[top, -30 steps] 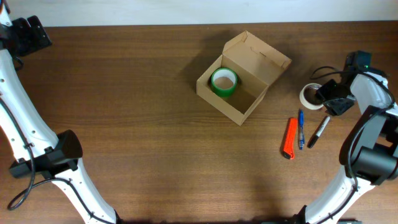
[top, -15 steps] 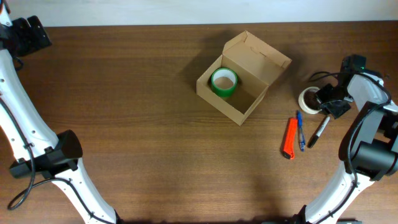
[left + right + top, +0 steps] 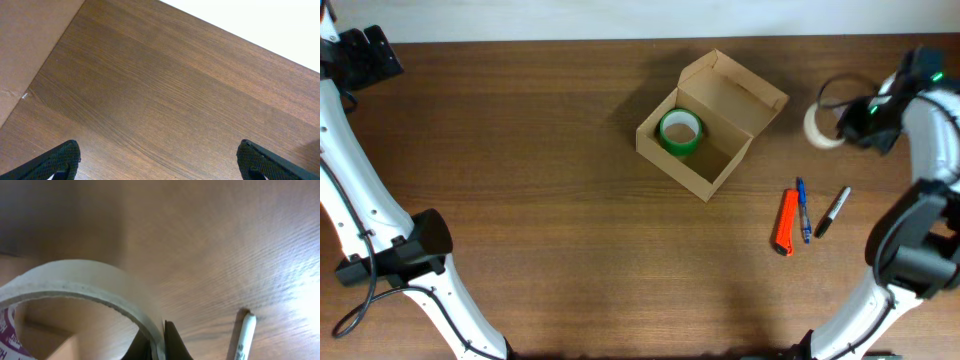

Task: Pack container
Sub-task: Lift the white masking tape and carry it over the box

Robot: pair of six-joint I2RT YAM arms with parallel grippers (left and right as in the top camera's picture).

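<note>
Tape roll [image 3: 80,277] is blurred and cut off at the left and bottom edges. Left gripper [image 3: 159,167]: fingers [image 3: 59,161] cropped by the bottom edge.

Tan cardboard container [image 3: 720,150], flap lid open, set diagonally mid-table (green tape roll [image 3: 680,131] inside)

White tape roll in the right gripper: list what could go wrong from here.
1. The right gripper pinches only the thin wall of the white tape roll; it may swing or slip.
2. The container has its open lid flap on the roll's side; the roll could catch it.
3. The green tape roll fills part of the container, leaving limited room.
</note>
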